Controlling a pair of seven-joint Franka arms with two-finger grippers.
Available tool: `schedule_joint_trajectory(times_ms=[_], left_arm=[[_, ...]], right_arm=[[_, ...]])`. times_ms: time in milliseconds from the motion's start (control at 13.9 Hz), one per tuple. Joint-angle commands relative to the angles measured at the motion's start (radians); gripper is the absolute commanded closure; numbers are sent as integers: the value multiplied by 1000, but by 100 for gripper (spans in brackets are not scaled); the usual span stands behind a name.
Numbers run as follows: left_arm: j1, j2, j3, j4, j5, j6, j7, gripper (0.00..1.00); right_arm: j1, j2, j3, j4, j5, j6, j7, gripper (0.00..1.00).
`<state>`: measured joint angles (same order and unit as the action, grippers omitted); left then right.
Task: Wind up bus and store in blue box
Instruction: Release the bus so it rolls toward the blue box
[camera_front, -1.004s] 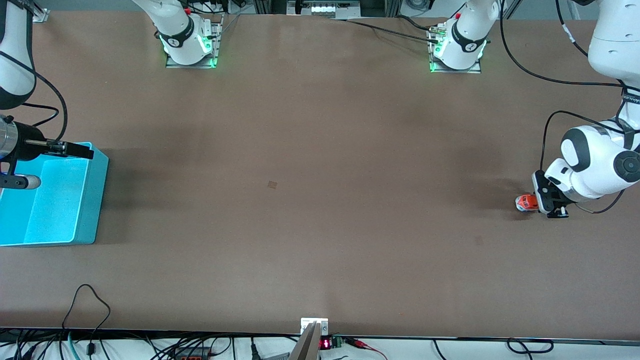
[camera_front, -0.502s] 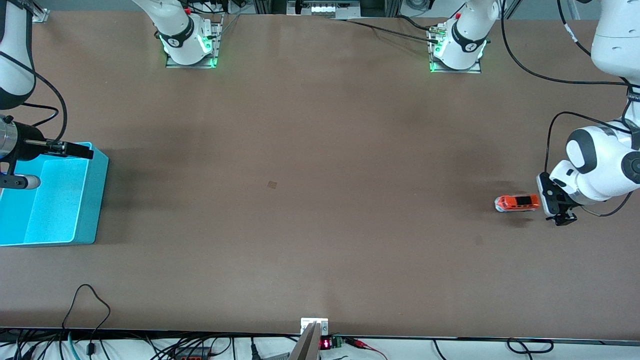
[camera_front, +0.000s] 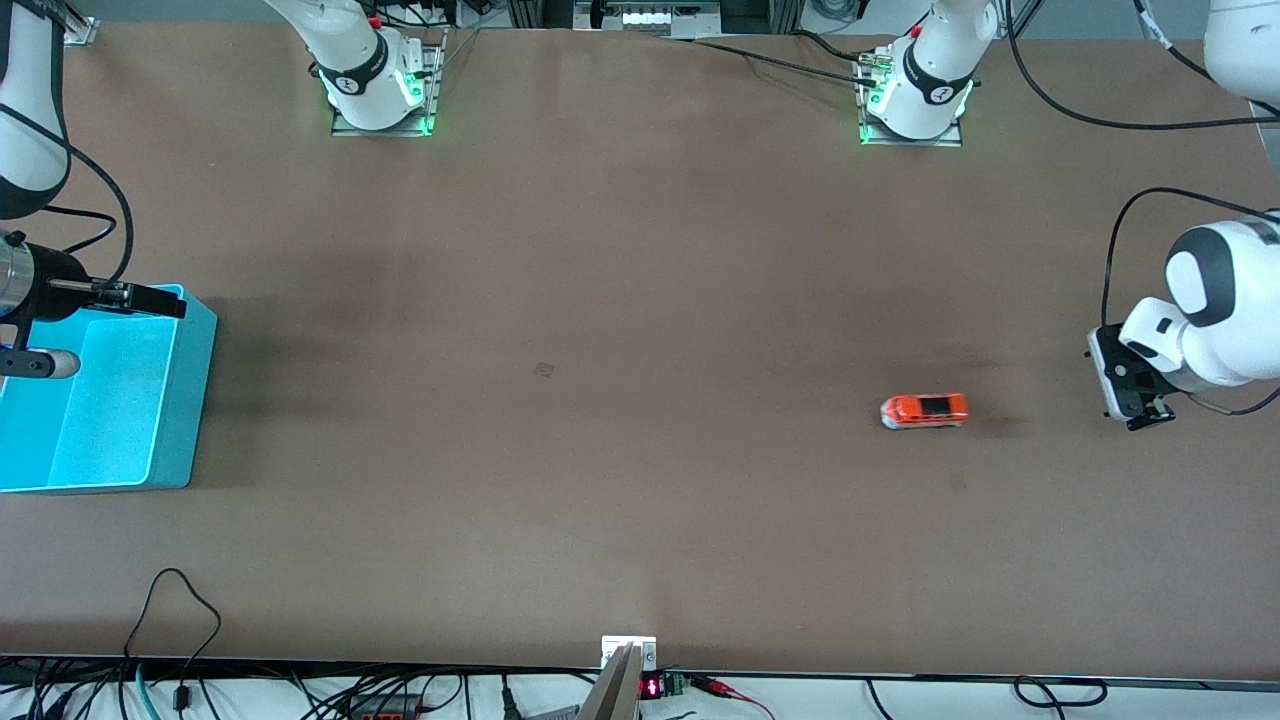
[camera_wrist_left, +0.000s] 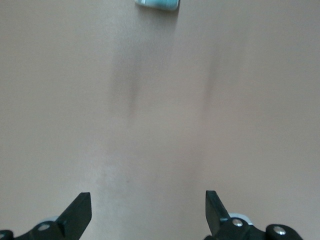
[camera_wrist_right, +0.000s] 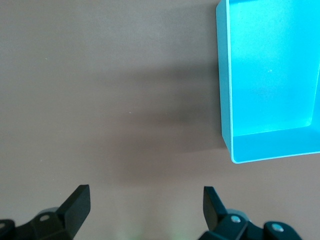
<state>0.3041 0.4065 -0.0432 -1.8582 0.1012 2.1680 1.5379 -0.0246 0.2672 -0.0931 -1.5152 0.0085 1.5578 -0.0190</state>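
Observation:
The small orange bus (camera_front: 923, 410) stands alone on the table, toward the left arm's end. Only its pale end (camera_wrist_left: 157, 3) shows at the edge of the left wrist view. My left gripper (camera_front: 1130, 392) is open and empty above the table, clear of the bus on the side of the left arm's end; its fingertips (camera_wrist_left: 147, 200) frame bare table. The light blue box (camera_front: 200, 400) sits at the right arm's end. My right gripper (camera_front: 165, 302) waits open and empty over the box's wall. In the right wrist view the gripper (camera_wrist_right: 145, 192) frames table beside the box (camera_wrist_right: 225, 75).
A small dark mark (camera_front: 544, 369) lies on the brown table between bus and box. The two arm bases (camera_front: 378, 95) (camera_front: 915, 105) stand along the edge farthest from the front camera. Cables run along the edge nearest that camera.
The bus has left the left gripper and rolled along the table toward the right arm's end. The left gripper has drawn back and up. The right arm has not moved.

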Motion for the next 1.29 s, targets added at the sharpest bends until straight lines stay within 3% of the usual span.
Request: schedule_joint_trajectory(times_ms=[0,359,789,1076,1219], left_arm=[[1,-98,-27,-12,11,-98,-106,0],[3,-257,-99,8,11,-270,-333,0],[3,-265,-184,243,6,-589,-698,0],[-14,-281,-195,261,2,-611,-896,0],[-83,-319,-156,245,2,-600,-1035,0]], right_arm=[[-11,3,4,7,14,-13,-21,0],[-12,3,4,7,14,-13,-21,0],[-12,3,4,6,14,-13,-22,0],[-17,6,4,6,14,-13,-24,0],[-17,9,4,7,14,-13,-39,0]])
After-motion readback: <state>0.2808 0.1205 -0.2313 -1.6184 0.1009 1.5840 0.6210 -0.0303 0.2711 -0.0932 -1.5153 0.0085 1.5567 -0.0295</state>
